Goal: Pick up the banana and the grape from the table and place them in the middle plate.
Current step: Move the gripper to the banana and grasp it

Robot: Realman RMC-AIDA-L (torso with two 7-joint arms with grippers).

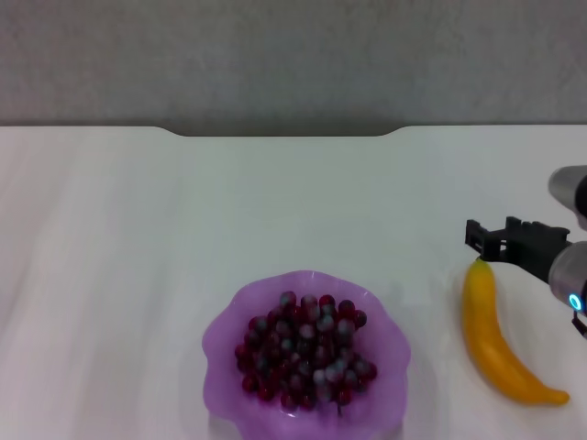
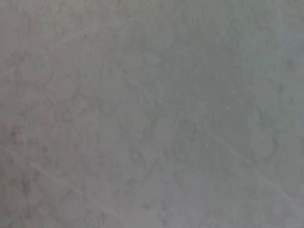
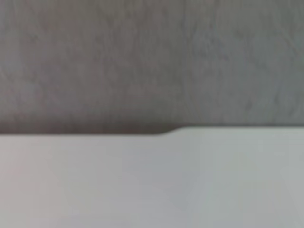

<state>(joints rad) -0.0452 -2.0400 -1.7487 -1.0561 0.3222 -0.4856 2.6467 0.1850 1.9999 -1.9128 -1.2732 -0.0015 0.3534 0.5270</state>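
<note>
In the head view, the grape (image 1: 305, 350) bunch lies inside the middle plate (image 1: 223, 344), a purple dish with a wavy rim at the table's near centre. The banana (image 1: 496, 339) lies flat on the table (image 1: 275, 211) to the right of the plate, its stem end pointing away from me. My right gripper (image 1: 492, 236) hovers just past that stem end, pointing left, open and holding nothing. My left gripper is out of view. The left wrist view shows only a grey mottled surface.
The table's far edge has a shallow notch (image 1: 284, 133), also seen in the right wrist view as a notch (image 3: 166, 131) against a grey wall (image 3: 152, 57). Bare white tabletop stretches left of the plate.
</note>
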